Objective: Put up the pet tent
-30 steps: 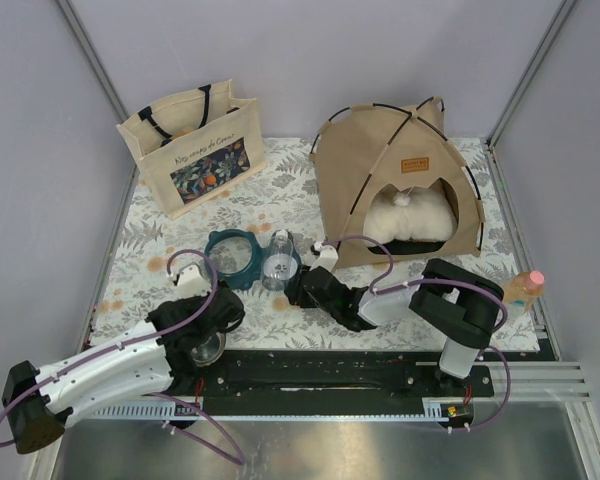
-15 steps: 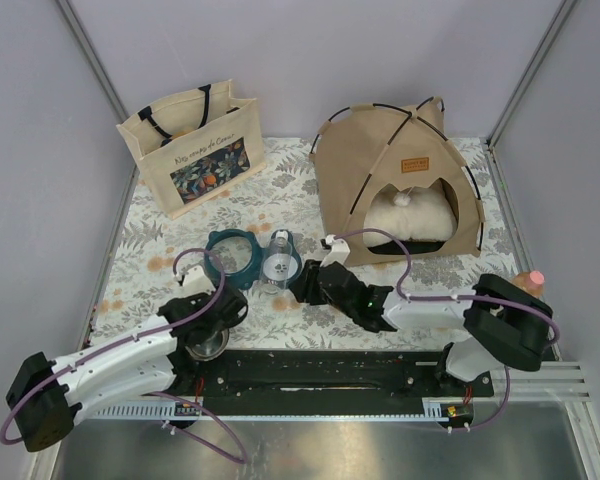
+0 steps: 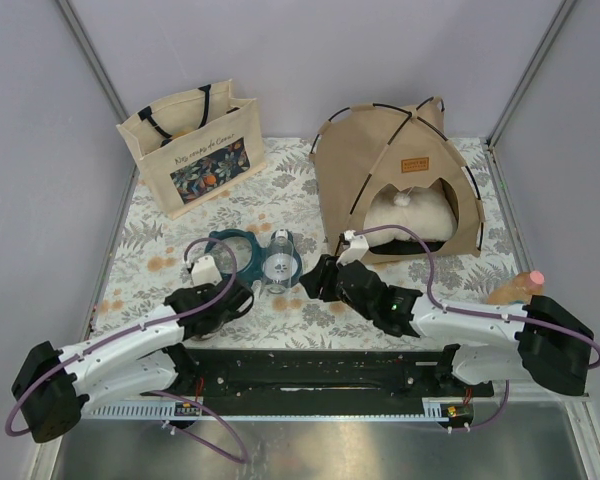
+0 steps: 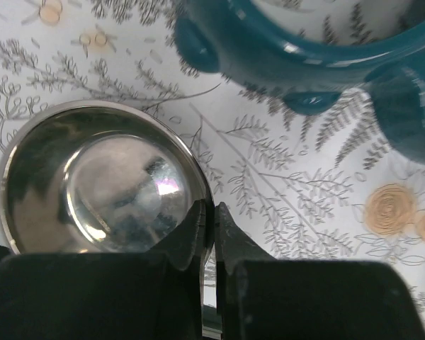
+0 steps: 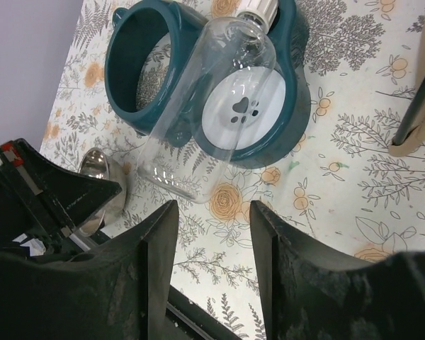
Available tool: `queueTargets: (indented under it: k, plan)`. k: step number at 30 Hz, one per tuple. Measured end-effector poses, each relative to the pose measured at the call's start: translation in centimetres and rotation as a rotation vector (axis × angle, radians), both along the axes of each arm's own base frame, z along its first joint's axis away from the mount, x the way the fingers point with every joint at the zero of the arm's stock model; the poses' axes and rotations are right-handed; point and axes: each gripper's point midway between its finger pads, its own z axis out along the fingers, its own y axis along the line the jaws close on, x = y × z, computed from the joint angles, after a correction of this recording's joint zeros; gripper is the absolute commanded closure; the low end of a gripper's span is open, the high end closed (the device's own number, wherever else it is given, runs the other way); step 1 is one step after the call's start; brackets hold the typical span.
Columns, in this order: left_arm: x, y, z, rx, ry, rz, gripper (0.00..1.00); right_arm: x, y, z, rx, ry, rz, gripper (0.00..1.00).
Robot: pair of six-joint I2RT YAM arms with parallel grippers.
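Left gripper (image 4: 207, 210) pinches bowl (image 4: 106, 184); spread right gripper (image 5: 214, 212) lies near pet tent (image 3: 380, 165).

The left hand (image 3: 230, 297) barely moves, the steel bowl (image 4: 106, 177) pinched at its rim, just beside the teal feeder (image 4: 290, 53). The right arm flattens, its elbow swinging low and away from the feeder, while the right hand (image 3: 315, 283) edges slightly off from it.

Left tool (image 4: 211, 216) covers near rim of steel bowl (image 4: 92, 191); pet tent (image 5: 419, 117) cropped by right wrist view's edge.
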Motion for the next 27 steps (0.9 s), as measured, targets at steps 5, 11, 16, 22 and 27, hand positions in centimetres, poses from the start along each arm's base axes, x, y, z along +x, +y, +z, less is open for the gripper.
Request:
queueTargets:
  k: [5,11,16,22,27]
  plan:
    - [2.0,-1.0,3.0,0.041,-0.058,-0.067,1.00,-0.3,-1.0,0.3,-0.005,-0.007,-0.009,0.45]
    - [6.1,-2.9,8.9,0.090,-0.183,-0.124,1.00,-0.3,-1.8,0.5,-0.010,-0.015,-0.028,0.44]
    - [10.3,-3.6,11.8,0.144,-0.225,-0.097,1.00,-0.5,-2.2,0.1,-0.022,-0.010,-0.029,0.44]
    - [13.7,-3.8,11.3,0.191,-0.205,-0.070,1.00,-0.7,-2.6,0.0,-0.036,-0.007,-0.028,0.43]
    - [15.4,-4.2,10.0,0.213,-0.169,-0.056,1.00,-0.6,-3.1,0.0,-0.047,-0.011,-0.040,0.43]
